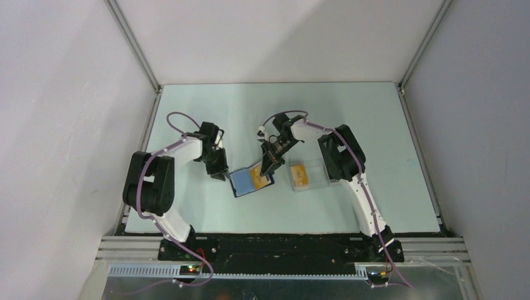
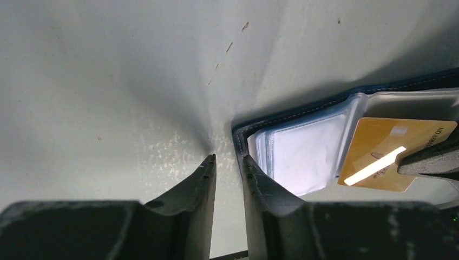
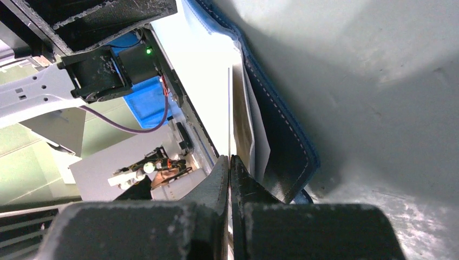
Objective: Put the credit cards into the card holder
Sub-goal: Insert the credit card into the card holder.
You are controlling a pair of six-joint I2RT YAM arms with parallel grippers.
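Observation:
The navy card holder [image 1: 242, 182] lies open on the table between my two grippers, its clear inner sleeves [image 2: 303, 157] facing up. An orange-yellow credit card [image 1: 257, 174] rests slanted over its right half, pinched at one edge by my shut right gripper [image 1: 267, 167]. The right wrist view shows that card [image 3: 243, 127] edge-on, running up from the gripper [image 3: 229, 158] beside the holder's blue cover [image 3: 281, 141]. My left gripper [image 2: 228, 160] stands at the holder's left edge, jaws a little apart with bare table showing between them; its right finger [image 2: 254, 179] touches the holder's rim.
A clear plastic case [image 1: 314, 169] sits to the right of the card holder, with another orange card [image 1: 299, 175] inside it. The right arm bends over the case. White walls close in the table on three sides.

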